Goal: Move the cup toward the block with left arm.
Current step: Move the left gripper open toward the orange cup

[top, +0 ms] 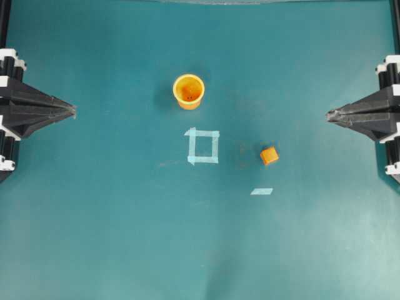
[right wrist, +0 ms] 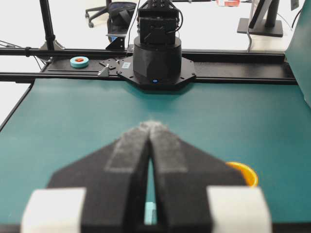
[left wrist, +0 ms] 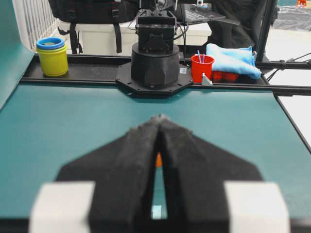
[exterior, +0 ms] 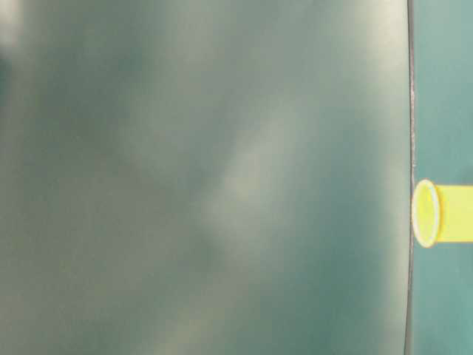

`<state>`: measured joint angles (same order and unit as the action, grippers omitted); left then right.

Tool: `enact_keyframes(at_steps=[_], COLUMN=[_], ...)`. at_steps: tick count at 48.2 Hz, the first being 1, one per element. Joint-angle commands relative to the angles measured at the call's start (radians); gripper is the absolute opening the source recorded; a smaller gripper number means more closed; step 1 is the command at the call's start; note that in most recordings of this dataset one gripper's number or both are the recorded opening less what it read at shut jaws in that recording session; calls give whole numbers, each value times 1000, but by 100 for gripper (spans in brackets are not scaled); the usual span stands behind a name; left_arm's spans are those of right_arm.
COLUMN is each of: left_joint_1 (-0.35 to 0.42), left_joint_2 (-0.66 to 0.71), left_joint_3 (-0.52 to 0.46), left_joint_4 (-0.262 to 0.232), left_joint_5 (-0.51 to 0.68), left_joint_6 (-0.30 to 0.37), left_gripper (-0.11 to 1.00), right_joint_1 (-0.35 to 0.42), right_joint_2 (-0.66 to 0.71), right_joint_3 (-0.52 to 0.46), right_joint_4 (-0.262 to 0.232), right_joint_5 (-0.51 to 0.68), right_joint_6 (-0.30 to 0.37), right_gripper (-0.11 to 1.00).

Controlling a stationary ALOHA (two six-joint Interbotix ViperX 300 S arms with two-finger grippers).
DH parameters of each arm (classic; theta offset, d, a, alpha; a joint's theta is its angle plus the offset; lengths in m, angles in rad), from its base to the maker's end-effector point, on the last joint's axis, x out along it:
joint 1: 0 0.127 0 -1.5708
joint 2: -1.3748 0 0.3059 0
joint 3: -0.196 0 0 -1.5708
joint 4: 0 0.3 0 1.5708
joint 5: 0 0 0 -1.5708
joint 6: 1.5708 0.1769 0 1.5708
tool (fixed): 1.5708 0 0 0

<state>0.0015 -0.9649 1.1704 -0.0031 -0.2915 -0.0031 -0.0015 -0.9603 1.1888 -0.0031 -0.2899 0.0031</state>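
The cup stands upright, well apart from the block. Both end effectors, left and right, are pressed together, empty, at the surface edges.

You see the cup upright toward the tabletop's far edge, the block well apart from it, and both grippers pinched together at opposite side edges.

Yellow-orange cup, orange block, and pale tape square are showing against teal table.
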Motion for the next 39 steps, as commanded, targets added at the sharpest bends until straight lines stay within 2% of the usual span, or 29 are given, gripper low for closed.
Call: enact_keyframes(at_steps=[1, 11, 18, 23, 33, 36, 39], left_joint_1=[52, 160, 173, 175, 172, 173, 179], left_joint_2=[21, 114, 224, 321, 486, 543, 589], left_joint_3=[-14, -25, -49, -80, -150, -173, -189], left_joint_4=[5, 5, 5, 5, 6, 6, 6], left_joint_5=[54, 112, 112, 112, 106, 84, 55], left_joint_6=[5, -15, -9, -5, 5, 5, 5], left_gripper=[-1, 2, 10, 28, 77, 85, 88], right_joint_1=[-2, -2, -2, -2, -2, -2, -2], right_joint_2=[2, 8, 12, 18, 21, 26, 29], right_joint_3=[-37, -51, -51, -52, -51, -51, -49], right_joint_4=[0, 2, 0, 0, 0, 0, 0], right_joint_5=[-8, -2, 3, 11, 17, 23, 25], right_joint_6=[0, 0, -3, -6, -8, -8, -8], right_gripper=[0, 0, 0, 0, 0, 0, 0])
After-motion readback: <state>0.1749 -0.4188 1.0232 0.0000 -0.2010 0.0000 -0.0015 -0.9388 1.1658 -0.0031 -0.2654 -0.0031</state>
